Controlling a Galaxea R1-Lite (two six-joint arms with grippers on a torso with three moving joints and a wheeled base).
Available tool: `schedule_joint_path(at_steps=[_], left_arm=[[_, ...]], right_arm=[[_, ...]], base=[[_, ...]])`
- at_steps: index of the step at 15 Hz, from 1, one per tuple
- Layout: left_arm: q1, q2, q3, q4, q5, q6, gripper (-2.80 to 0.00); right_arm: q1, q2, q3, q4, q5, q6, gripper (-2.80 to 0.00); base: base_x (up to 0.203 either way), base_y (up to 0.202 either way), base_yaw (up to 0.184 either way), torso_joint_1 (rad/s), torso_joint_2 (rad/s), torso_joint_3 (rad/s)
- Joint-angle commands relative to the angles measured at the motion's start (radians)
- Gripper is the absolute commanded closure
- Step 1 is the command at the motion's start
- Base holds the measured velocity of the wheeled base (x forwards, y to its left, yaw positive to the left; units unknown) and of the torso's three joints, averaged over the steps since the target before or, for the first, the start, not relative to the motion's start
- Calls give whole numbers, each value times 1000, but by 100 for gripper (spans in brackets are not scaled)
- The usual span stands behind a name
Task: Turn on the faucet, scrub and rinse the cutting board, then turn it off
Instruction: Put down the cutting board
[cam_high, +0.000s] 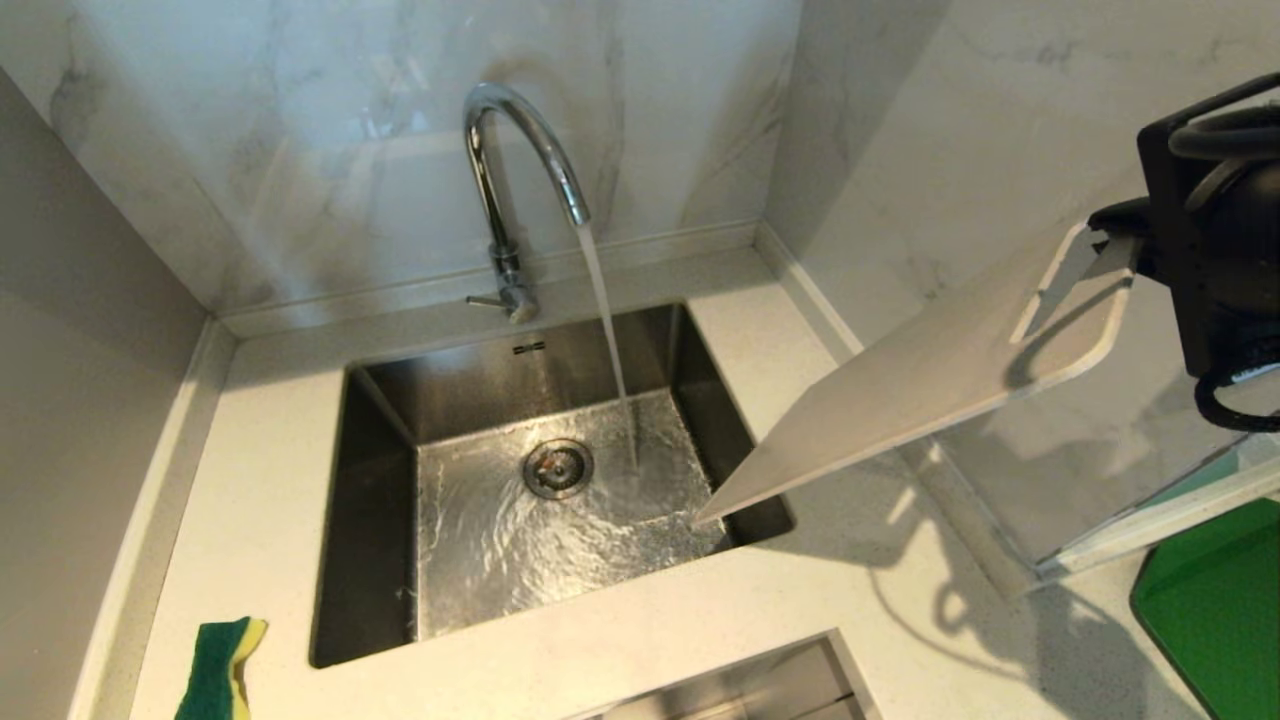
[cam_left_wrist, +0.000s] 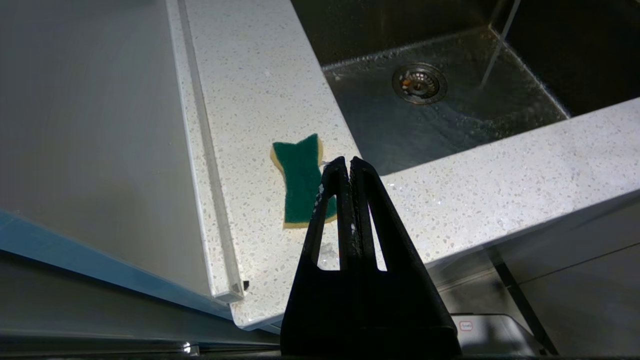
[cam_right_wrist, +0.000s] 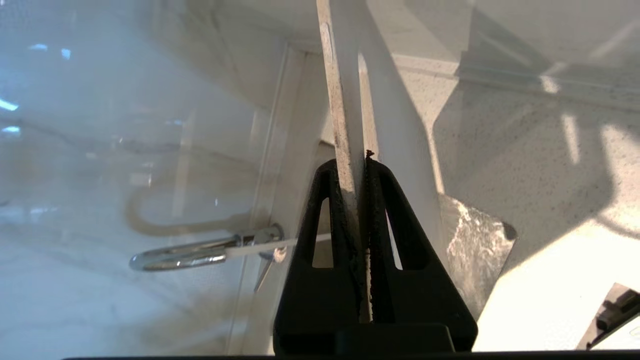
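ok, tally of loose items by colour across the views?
Off-white: 1, thin rectangular plastic cutting board
Green and yellow: 1, scrubbing sponge
Green: 1, flat mat
Total: 3

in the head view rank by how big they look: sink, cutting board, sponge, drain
1. sink
2. cutting board, though it is held up nearer the camera, so it looks larger
3. sponge, partly cut off
4. drain

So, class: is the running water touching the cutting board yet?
Apart. In the head view the stream falls from the faucet to the sink floor, with open basin between it and the cutting board, which the right gripper holds.
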Motion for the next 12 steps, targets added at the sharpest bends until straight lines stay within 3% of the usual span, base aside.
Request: schedule_joint_path(at_steps=[1, 12], left_arm=[[0, 1, 2, 0, 0, 0, 0], [0, 1, 2, 0, 0, 0, 0]], right_arm=[[1, 10, -2, 3, -11, 7, 0], [18, -17, 1, 10, -10, 4, 0]], base=[[0, 0, 0, 0, 0, 0], [0, 0, 0, 0, 0, 0]])
